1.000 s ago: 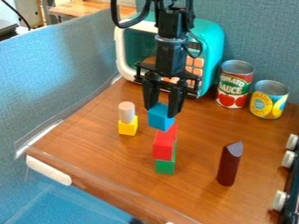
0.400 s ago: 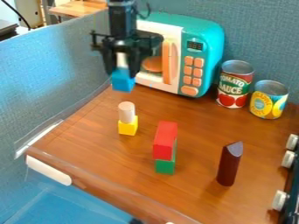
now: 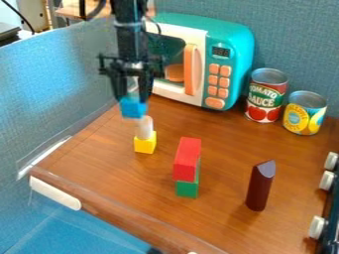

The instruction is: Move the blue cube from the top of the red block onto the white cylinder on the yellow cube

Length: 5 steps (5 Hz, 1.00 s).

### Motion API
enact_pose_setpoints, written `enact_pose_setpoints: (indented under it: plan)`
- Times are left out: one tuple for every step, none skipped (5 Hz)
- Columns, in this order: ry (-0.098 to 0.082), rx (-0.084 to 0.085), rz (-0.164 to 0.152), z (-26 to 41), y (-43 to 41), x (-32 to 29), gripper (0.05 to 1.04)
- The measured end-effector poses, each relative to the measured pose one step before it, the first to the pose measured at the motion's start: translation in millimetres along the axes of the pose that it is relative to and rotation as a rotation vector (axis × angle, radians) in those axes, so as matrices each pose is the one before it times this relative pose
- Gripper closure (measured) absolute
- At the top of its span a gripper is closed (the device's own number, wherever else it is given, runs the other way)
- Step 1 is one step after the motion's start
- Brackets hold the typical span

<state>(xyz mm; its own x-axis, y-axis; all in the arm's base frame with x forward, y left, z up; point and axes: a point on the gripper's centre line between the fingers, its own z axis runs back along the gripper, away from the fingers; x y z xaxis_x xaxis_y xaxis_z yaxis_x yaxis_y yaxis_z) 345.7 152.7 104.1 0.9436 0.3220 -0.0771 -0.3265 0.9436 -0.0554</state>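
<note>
In the camera view, my arm [image 3: 127, 42] enters at the top edge, left of centre, and extends vertically downward, beside the toy microwave [image 3: 232, 37]. The gripper [image 3: 134, 98] points down, its fingers clamped on a blue block [image 3: 133, 108], suspended near the top of a pale cylinder [image 3: 144, 128] on a yellow block [image 3: 145, 144]. Nearer the camera, a red block [image 3: 187, 161] tops a green block [image 3: 187, 189].
</note>
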Motion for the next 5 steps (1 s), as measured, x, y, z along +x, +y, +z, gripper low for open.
enact_pose_setpoints:
  plan:
    - [0.0189, -0.0344, -0.0118, -5.6, -4.6, 2.24, 0.524]
    - [-0.0067, 0.0045, -0.0024, 0.12, -1.47, 3.54, 0.524]
    - [0.0004, -0.001, 0.0047, -1.26, -2.23, 2.56, 0.524]
    - [0.0038, 0.0045, 0.006, -4.36, 0.24, 3.52, 0.524]
    - [0.0121, 0.0058, -0.016, -3.25, -2.2, 2.24, 0.524]
